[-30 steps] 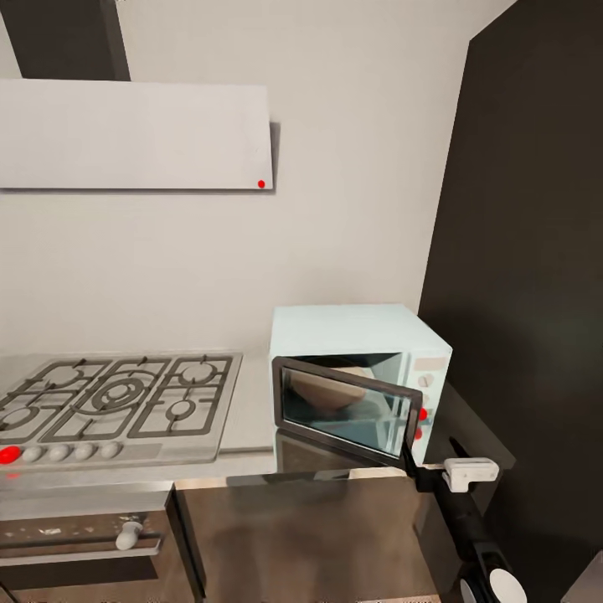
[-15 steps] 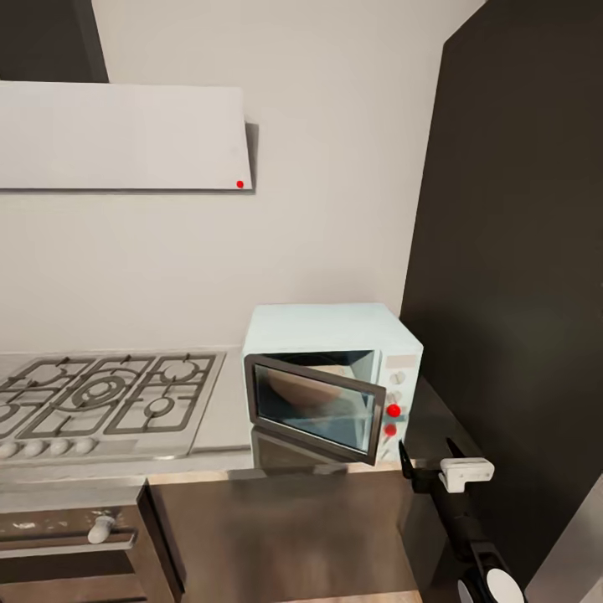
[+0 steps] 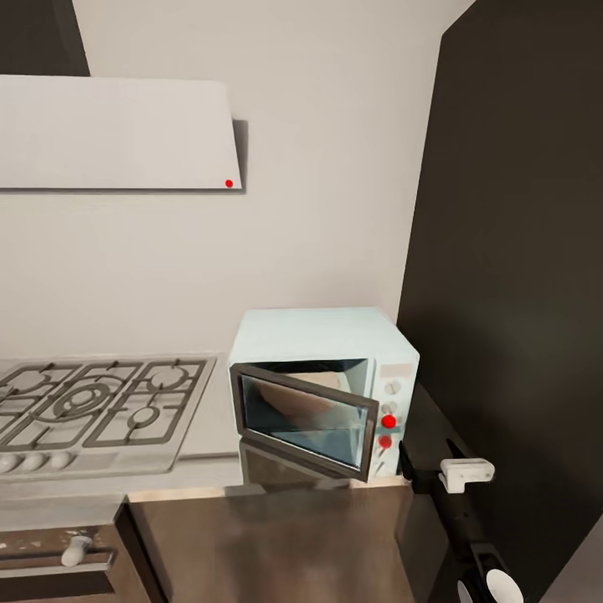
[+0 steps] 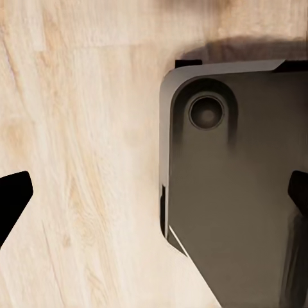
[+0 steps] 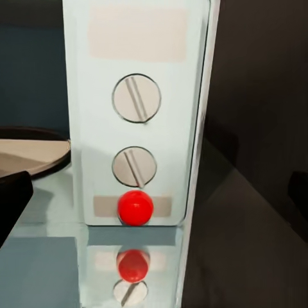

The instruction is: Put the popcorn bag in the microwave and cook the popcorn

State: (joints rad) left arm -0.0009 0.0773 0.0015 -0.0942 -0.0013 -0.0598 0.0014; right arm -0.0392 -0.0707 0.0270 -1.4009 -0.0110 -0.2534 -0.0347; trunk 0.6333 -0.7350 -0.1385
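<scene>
Microwave [image 3: 322,381] sits at the centre of the head view, on the pale tabletop [image 3: 213,419] between the steel gas hob [image 3: 96,410] at the left edge and the tall black cabinet [image 3: 519,251] filling the right side, and its dark-framed door [image 3: 301,419] hangs part-way open toward you, so the cavity is not yet sealed for heating. Through the glass you can make out a tan rounded shape inside that is probably the popcorn bag [image 3: 293,400], though reflections blur it; if so, the loading is done and what remains is closing the door and starting the heat. Your right gripper [image 3: 429,476] waits low at the lower right of the head view, just in front of the microwave's control side, a sensible spot for either job. In the right wrist view the control panel [image 5: 138,115] fills the middle, with two round knobs [image 5: 136,97] stacked above a red dot [image 5: 135,207], and the dark fingertips [image 5: 13,199] show at both edges of the frame, so those jaws stand wide with nothing between them. Your left gripper [image 4: 154,199] points down at wood flooring [image 4: 83,128] and a dark part of the robot's base, jaws likewise spread and empty, parked out of the way.
</scene>
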